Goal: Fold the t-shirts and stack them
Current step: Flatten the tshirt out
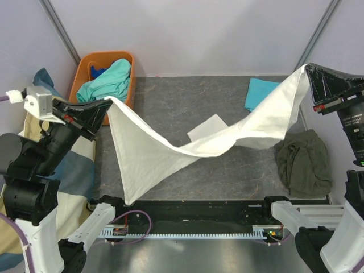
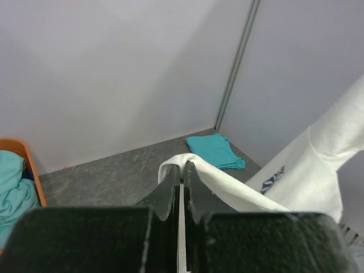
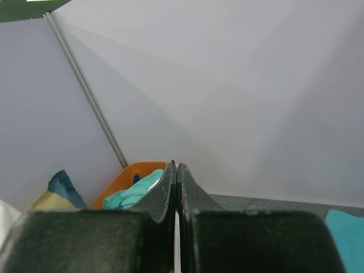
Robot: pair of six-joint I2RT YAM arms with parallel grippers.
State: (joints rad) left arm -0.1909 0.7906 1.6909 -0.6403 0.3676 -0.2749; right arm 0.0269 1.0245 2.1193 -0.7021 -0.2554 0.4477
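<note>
Tension across the cream-white tee [image 1: 148, 145] — my left gripper [image 1: 108, 102] is pinched shut on one edge and my right gripper [image 1: 307, 69] is clamped on the opposite one, both raised wide apart so the fabric opens out for folding. Middle sags low, one corner dangles toward me. The folded turquoise tee [image 1: 260, 94] lies far right — probably where the stack begins.

The black-and-white jointed left arm [image 1: 34, 165] stands raised at its side, forearm angled inward. Its black two-finger left gripper [image 1: 107, 102] is clamped closed on one edge of the cream-white cotton t-shirt [image 1: 148, 142]. The black-and-white right arm [image 1: 352, 122] rises steeply at the opposite side. Its black right gripper [image 1: 309, 69] is likewise closed, fingers pressed together on the shirt's far end. The two grippers hang well apart.
</note>
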